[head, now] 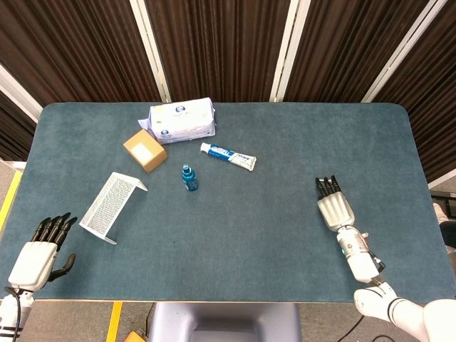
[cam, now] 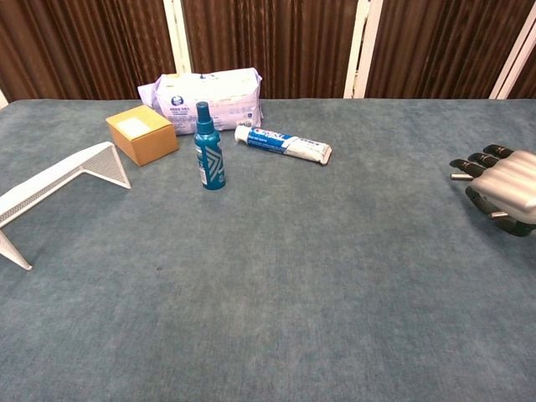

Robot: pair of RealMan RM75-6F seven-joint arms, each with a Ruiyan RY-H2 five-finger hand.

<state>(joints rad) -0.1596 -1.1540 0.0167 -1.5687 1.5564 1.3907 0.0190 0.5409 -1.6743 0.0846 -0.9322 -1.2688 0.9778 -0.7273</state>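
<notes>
- Head view: the left hand (head: 35,256) hovered over the near left corner of the counter (head: 285,142), fingers spread, holding nothing, nearest the wire rack (head: 110,206).
- The right hand (head: 335,208) hovered flat, fingers straight, empty, well apart from the tube (head: 228,157), bottle (head: 189,177), box (head: 144,150) and wipes (head: 182,120).
- Chest view: only the right hand (cam: 502,188) showed, at the right edge, palm down and empty; the bottle (cam: 208,147) stood upright between the box (cam: 141,133) and tube (cam: 283,144).
</notes>
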